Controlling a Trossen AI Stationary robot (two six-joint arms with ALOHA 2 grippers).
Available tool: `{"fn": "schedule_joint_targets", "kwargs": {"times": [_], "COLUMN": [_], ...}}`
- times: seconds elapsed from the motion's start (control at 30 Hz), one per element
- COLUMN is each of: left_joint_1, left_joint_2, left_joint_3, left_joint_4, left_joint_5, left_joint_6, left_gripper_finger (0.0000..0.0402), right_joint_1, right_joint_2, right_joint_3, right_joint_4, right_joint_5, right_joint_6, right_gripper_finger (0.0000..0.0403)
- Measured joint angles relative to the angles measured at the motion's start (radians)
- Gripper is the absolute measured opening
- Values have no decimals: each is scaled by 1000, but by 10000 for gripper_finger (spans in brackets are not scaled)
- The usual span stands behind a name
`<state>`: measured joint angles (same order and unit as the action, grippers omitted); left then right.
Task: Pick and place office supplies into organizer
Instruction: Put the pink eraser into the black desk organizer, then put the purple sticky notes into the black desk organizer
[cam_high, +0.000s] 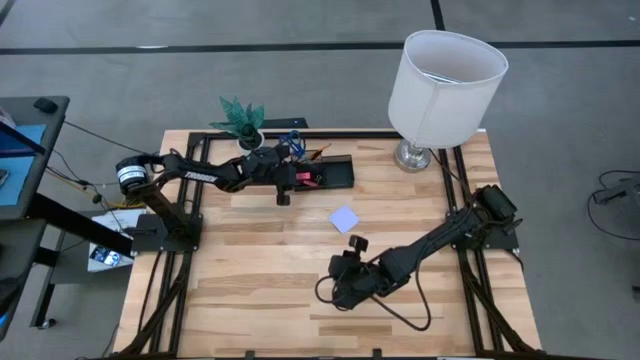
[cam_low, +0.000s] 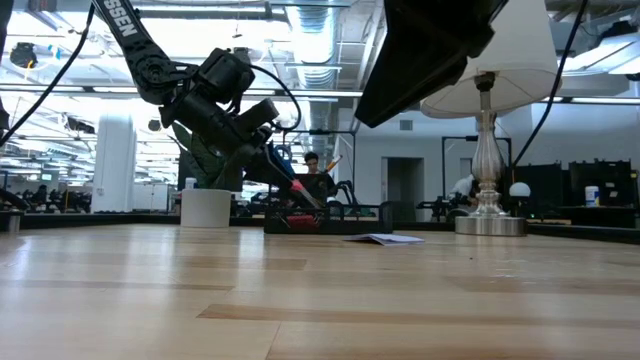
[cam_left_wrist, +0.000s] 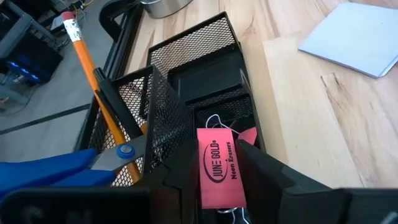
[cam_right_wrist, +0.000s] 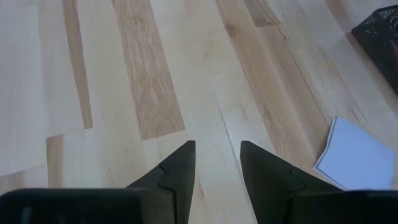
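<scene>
The black mesh organizer stands at the table's far side. Its tall cup section holds blue-handled scissors, an orange pencil and a black pen. My left gripper hangs over the low compartment, shut on a pink eraser. More pink shows in the compartment below. The lavender note pad lies flat on the wood. Nearer the table's front edge, my right gripper hovers open over bare wood. My left gripper pinches the pink eraser between its two fingers, one on each long edge of the printed face. The fingers slant down from the table's left. The eraser's far end sticks out past the fingertips, clear above the organizer's low compartment.
A white plant pot stands just left of the organizer, and a lamp at the far right corner. The right arm's cable loops on the wood near the front. Bare wood lies between the note pad and the front edge.
</scene>
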<state>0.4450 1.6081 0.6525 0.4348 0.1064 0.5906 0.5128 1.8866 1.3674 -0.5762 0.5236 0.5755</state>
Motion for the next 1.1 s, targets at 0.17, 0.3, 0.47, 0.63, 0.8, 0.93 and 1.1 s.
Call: {"fn": "schedule_joint_targets", "kwargs": {"times": [0.17,0.3,0.47,0.63,0.8,0.93,1.1], "left_joint_1": [-15,-21,-20,-21,-21,-24,-28], "left_joint_2": [0,0,0,0,0,0,0], "left_joint_3": [0,0,0,0,0,0,0], "left_joint_4": [1,2,8,8,9,9,29], "left_joint_5": [-18,-38,-68,-68,-67,-68,-68], "left_joint_6": [26,38,46,59,73,82,84], "left_gripper_finger": [95,95,95,95,97,113,140], "right_joint_1": [-5,-5,-6,-6,-6,-6,-11], "right_joint_2": [0,0,0,0,0,0,0], "right_joint_3": [0,0,0,0,0,0,0], "right_joint_4": [0,0,0,0,0,0,0], "right_joint_5": [0,0,0,0,0,0,0], "right_joint_6": [0,0,-1,-1,-1,-1,-1], "right_gripper_finger": [123,123,123,123,123,123,123]}}
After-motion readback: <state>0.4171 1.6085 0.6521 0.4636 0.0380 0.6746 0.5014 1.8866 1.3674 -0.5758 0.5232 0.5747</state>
